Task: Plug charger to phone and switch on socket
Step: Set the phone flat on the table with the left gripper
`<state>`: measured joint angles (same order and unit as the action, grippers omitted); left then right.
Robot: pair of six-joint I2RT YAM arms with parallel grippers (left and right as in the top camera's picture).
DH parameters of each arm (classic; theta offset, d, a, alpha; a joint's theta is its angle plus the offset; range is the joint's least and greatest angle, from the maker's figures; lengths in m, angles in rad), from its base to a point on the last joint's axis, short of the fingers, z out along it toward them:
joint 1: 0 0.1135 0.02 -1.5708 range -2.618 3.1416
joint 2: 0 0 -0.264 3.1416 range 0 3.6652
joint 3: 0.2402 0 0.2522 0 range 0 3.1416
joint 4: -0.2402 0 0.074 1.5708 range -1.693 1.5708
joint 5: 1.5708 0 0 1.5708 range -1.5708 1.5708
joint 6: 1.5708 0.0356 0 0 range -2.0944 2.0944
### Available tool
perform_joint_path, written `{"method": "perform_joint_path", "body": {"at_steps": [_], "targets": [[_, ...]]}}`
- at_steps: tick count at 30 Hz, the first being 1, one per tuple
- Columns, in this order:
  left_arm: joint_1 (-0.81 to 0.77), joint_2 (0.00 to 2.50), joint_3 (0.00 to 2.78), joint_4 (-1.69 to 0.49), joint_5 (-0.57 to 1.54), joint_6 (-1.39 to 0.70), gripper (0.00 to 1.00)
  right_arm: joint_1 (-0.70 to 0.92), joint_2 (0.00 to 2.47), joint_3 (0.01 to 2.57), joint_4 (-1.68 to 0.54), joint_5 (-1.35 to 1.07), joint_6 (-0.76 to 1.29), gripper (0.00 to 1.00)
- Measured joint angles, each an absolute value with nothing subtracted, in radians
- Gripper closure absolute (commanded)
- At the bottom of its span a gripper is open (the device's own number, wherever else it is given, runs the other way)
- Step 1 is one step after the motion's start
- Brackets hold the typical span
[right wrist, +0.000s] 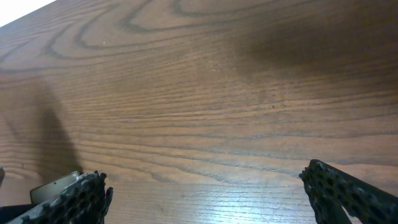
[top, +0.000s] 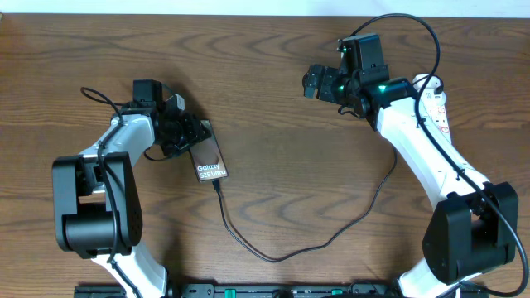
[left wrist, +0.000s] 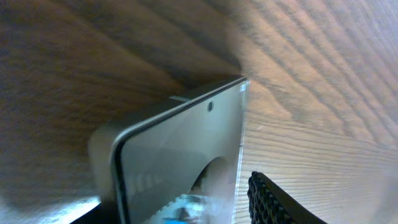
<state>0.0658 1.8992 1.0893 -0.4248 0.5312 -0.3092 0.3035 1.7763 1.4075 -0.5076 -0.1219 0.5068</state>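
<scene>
The phone (top: 209, 161) lies on the wooden table with its "Galaxy S25 Ultra" label toward its near end. My left gripper (top: 190, 132) is part open at the phone's far end. In the left wrist view the phone's glossy face (left wrist: 180, 143) fills the space between my fingers (left wrist: 180, 211). The charger (top: 273, 257) is a thin black cable. Its plug tip (top: 217, 185) meets the phone's near end, and the cable loops across the table toward the right arm. My right gripper (top: 313, 83) is open and empty above bare wood (right wrist: 205, 180). The socket is at the far right, behind the right arm.
The right arm's white body (top: 422, 141) crosses the right side of the table over the charger cable. The left arm's black base (top: 91, 207) stands at the near left. Black equipment (top: 248, 290) lines the front table edge.
</scene>
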Motion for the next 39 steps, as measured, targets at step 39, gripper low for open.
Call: {"method": "perform_joint_path", "body": {"at_steps": [39], "targets": [[0.072,1.868,1.087,-0.469,0.591,-0.257,0.10,0.303,1.776,1.407,-0.511,-0.118,0.507,0.01]]}}
